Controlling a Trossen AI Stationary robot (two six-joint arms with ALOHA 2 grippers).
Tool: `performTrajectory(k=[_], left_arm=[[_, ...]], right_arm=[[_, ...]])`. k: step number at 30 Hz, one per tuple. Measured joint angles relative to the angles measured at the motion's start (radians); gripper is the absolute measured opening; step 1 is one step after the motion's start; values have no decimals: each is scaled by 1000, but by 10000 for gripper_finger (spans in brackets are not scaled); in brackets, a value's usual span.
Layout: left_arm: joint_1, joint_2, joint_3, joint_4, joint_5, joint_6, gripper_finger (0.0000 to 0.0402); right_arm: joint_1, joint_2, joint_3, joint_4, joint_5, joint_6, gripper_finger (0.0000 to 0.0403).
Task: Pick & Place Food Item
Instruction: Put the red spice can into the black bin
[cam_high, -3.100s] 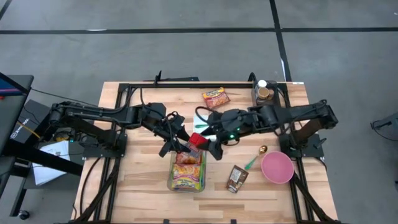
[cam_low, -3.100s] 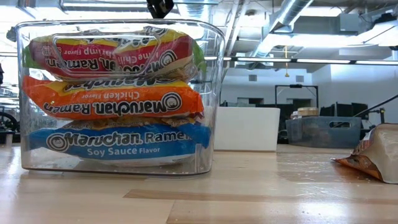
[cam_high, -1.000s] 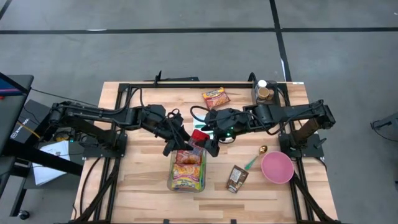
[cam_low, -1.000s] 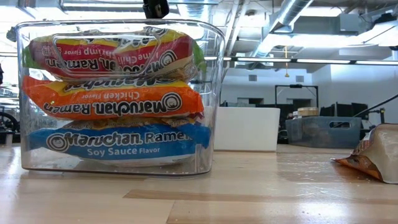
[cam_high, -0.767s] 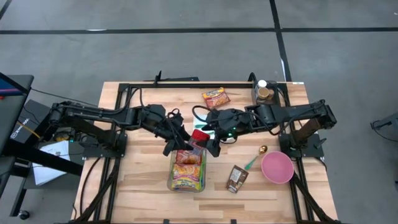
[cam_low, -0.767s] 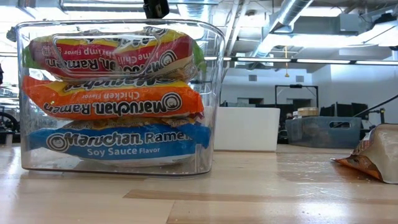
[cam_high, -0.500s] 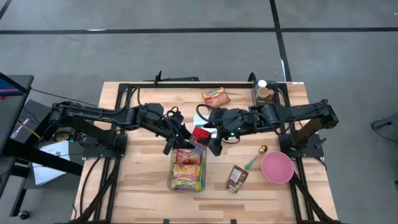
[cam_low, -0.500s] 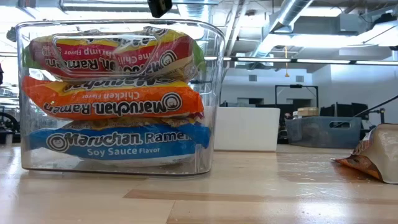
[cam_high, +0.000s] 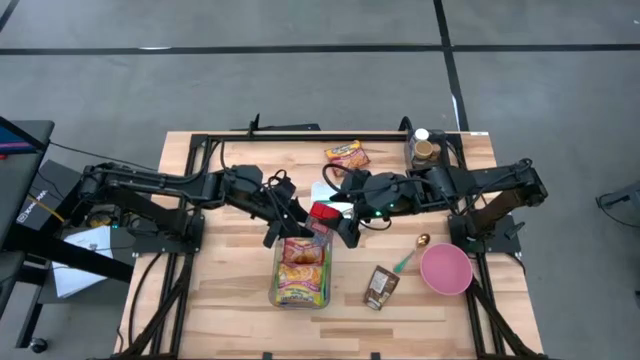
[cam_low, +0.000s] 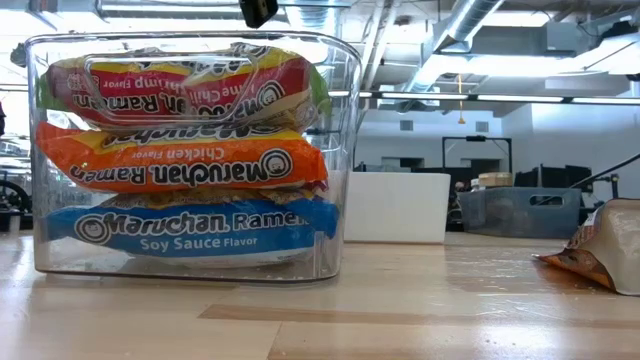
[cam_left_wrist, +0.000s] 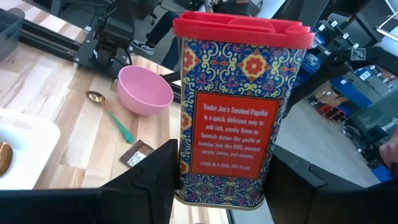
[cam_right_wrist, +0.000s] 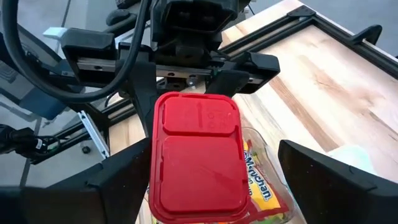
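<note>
A patterned spice tin (cam_left_wrist: 233, 118) with a red lid (cam_right_wrist: 196, 155) hangs upright over the far end of a clear bin (cam_high: 300, 272). My left gripper (cam_high: 292, 222) is shut on the tin. The bin rests on the table, and three ramen packets (cam_low: 185, 160) are stacked inside it. My right gripper (cam_right_wrist: 214, 186) is open. It reaches in from the table's right at the height of the lid. One finger (cam_right_wrist: 106, 180) stands close beside the lid and the other (cam_right_wrist: 329, 174) stands well clear of it. My left gripper pinches the tin's lower part (cam_left_wrist: 186, 180) between its two fingers, one on each broad side. The fingers (cam_left_wrist: 152, 177) come nearly level from the table's left. The tin stands upright with its lid on top, lifted clear above the bin.
A loose ramen packet (cam_high: 346, 156) and a jar (cam_high: 424, 150) are at the far edge. A pink bowl (cam_high: 445, 268), a spoon (cam_high: 410, 255) and a brown packet (cam_high: 380, 287) lie at the near right. The near left of the table is bare wood.
My right gripper has moved a little toward the table's far edge and risen slightly, staying open beside the tin's lid. The tin and my left gripper have stayed over the bin.
</note>
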Motion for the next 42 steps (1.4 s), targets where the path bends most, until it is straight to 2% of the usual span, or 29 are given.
performTrajectory(k=[8, 16, 27, 36, 42], left_arm=[[0, 0, 0, 0, -3, 0, 182], [1, 0, 0, -1, -4, -3, 182], [0, 0, 0, 3, -10, 22, 211], [5, -3, 10, -189, -25, 129, 217], [5, -9, 5, -183, -24, 139, 218]], right_arm=[[0, 0, 0, -1, -14, 1, 301], [0, 0, 0, -2, -25, -3, 198], [0, 0, -2, 18, -25, -3, 198], [4, 8, -6, -8, -23, 1, 198], [5, 8, -6, -25, -41, 12, 198]])
